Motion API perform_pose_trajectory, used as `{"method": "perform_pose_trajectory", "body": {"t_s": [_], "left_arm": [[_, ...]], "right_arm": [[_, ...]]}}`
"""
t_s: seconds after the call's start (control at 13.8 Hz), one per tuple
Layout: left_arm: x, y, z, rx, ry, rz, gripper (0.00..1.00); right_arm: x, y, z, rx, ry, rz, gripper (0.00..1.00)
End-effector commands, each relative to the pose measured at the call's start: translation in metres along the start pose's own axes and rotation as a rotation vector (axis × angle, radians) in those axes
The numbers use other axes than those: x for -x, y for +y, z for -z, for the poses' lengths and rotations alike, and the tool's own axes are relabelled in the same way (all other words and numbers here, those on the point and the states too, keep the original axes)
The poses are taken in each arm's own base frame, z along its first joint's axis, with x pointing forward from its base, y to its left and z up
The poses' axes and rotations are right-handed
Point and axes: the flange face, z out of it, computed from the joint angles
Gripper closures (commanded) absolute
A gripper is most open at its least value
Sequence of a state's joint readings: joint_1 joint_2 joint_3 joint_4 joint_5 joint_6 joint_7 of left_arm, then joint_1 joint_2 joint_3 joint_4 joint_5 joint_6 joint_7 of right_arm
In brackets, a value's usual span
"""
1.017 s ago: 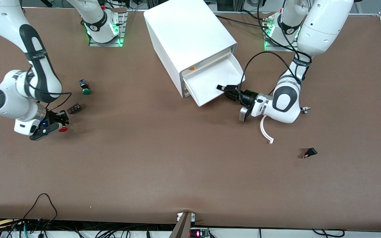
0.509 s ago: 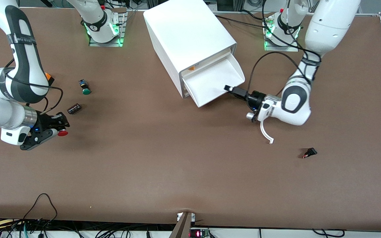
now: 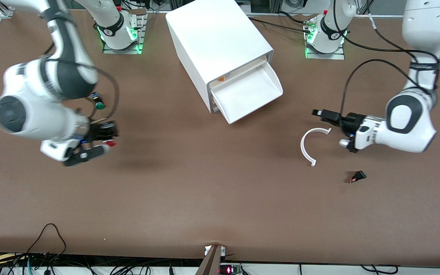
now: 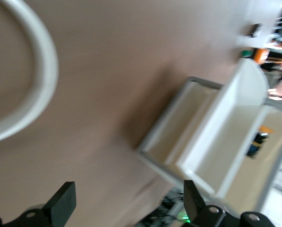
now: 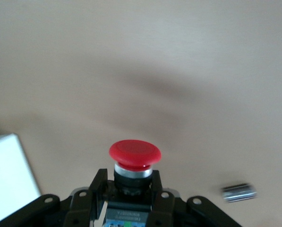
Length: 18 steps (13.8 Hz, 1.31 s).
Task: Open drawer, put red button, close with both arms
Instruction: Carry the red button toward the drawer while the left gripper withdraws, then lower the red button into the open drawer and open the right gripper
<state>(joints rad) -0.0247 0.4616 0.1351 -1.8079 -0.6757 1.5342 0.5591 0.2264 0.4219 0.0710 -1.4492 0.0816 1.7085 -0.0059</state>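
My right gripper point(image 5: 128, 201) grips the red button point(image 5: 134, 156) high above bare table, left gripper point(image 4: 126, 208) empty and wide — overshoot the open drawer point(image 3: 248, 93) and it bounces out.

Cabinet point(image 3: 220, 49) between the two arm bases, drawer point(image 3: 248, 93) pulled out toward the front camera. Green-capped button point(image 3: 98, 102) toward the right arm's end of the table. Curved strip point(image 3: 311, 147) toward the left arm's end, nearer the camera than the drawer; small switch point(image 3: 357, 177) nearer still. Right gripper point(image 3: 105, 139) over bare table point(image 3: 189, 191), red button point(image 5: 134, 156) in its jaws. Left gripper point(image 3: 325, 114) just beside the strip.
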Motion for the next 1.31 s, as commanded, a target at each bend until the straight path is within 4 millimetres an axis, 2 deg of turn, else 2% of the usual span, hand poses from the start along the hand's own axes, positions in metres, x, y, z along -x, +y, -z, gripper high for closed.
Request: {"method": "perform_pose_trajectory", "body": {"t_s": [0.0,0.15,0.22,0.44,0.58,0.73,0.8,1.02,1.16,1.24], "left_arm": [[0.001,0.018,0.048,-0.211,-0.015,-0.037,0.00],[0.002,0.025,0.074,-0.295,0.005,-0.036,0.00],[0.001,0.027,0.081,-0.339,0.015,-0.008,0.00],[-0.004,0.033,0.096,-0.505,0.083,0.045,0.00],[-0.007,0.030,0.103,-0.576,0.099,0.032,0.00],[-0.009,0.034,0.108,-0.620,0.099,0.027,0.00],[-0.010,0.036,0.116,-0.628,0.113,0.025,0.00],[-0.007,0.032,0.114,-0.626,0.082,0.001,0.00],[-0.012,0.038,0.103,-0.624,0.073,0.021,0.00],[-0.015,0.040,0.098,-0.624,0.092,0.091,0.00]], "right_arm": [[-0.002,-0.104,0.005,0.016,0.011,-0.110,0.98],[0.001,-0.184,-0.002,0.019,0.038,-0.207,0.97],[0.003,-0.220,-0.004,0.015,0.057,-0.247,0.97],[0.009,-0.301,-0.021,-0.024,0.119,-0.341,0.98],[0.014,-0.356,-0.043,-0.058,0.156,-0.382,0.97],[0.020,-0.393,-0.064,-0.083,0.183,-0.436,0.98],[0.024,-0.406,-0.074,-0.083,0.186,-0.448,0.97],[0.039,-0.433,-0.096,-0.072,0.180,-0.496,0.97],[0.046,-0.440,-0.106,-0.044,0.180,-0.524,0.97],[0.050,-0.443,-0.115,-0.031,0.169,-0.540,0.97]]}}
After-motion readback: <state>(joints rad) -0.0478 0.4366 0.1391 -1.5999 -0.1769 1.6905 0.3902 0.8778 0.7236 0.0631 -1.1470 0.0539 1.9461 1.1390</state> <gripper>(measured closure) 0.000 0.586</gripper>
